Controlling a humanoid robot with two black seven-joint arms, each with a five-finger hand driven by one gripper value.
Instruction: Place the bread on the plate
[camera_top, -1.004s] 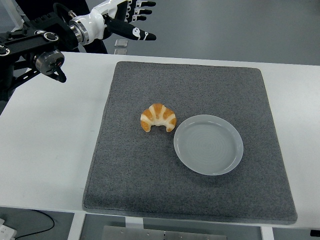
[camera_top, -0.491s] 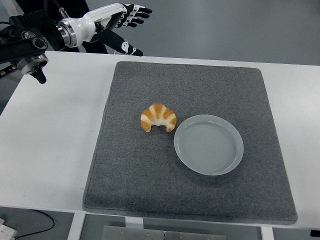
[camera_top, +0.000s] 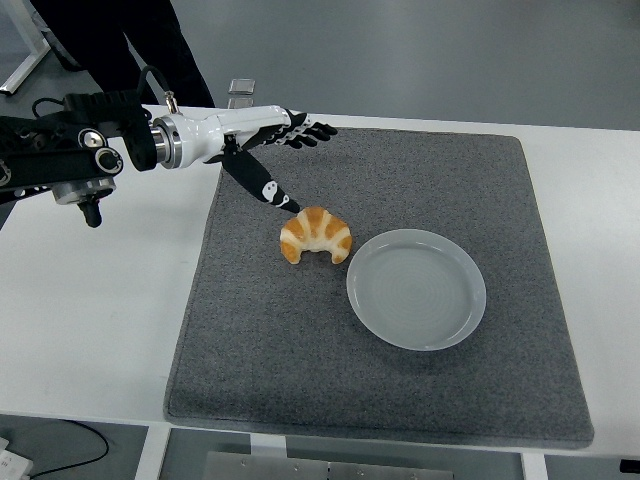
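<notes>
My left robot hand (camera_top: 268, 150), fingers spread and empty, nears the croissant (camera_top: 316, 235); I should straddle it before lifting toward the plate (camera_top: 416, 289).

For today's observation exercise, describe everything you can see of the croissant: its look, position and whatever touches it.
The croissant is a small golden crescent with pale cream bands between browner ridges; whether it is real or a model cannot be told. It lies flat on the grey mat, its tips pointing toward the table's near edge, just left of the light grey plate and not on it. The left hand reaches over it, fingers spread, thumb tip at its upper edge.
</notes>
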